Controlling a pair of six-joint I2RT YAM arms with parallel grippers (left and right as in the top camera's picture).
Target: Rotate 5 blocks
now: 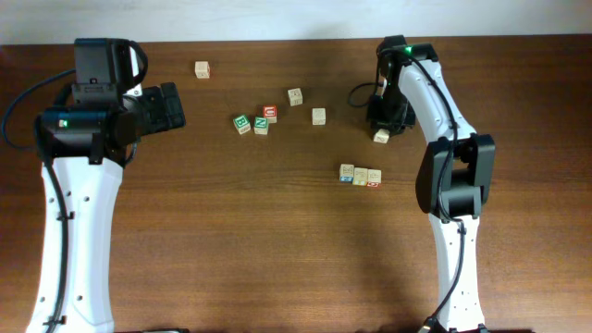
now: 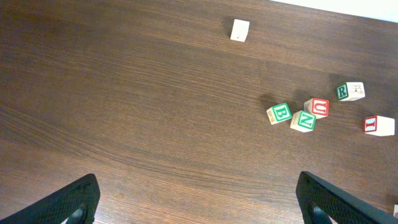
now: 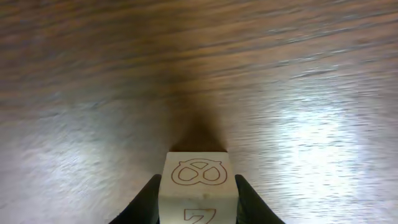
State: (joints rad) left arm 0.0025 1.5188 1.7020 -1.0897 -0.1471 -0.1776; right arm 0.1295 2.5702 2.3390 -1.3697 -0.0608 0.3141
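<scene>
The two black fingers (image 3: 147, 198) of the right gripper (image 3: 198, 200) are lying against both side faces of the pretzel block (image 3: 199, 175), so they are grasping it. The view is cut off low, so I cannot say how firmly they are pressing.

This block is held just above the table (image 1: 277, 240) in its right half, nearer the far edge. It is apart from the row of three blocks (image 1: 361, 176), which is lying closer to the near edge.

To do the turn well, I judge the grip should be staying centred and square on the block. The block should be lifted only a little and then turned about the vertical line, so it is not tipping or sliding out. It should be set down away from the row.

The left gripper (image 2: 199, 198) is hanging wide open and empty over the left half, facing the group of five blocks (image 1: 262, 125) near the middle of the far edge.
</scene>
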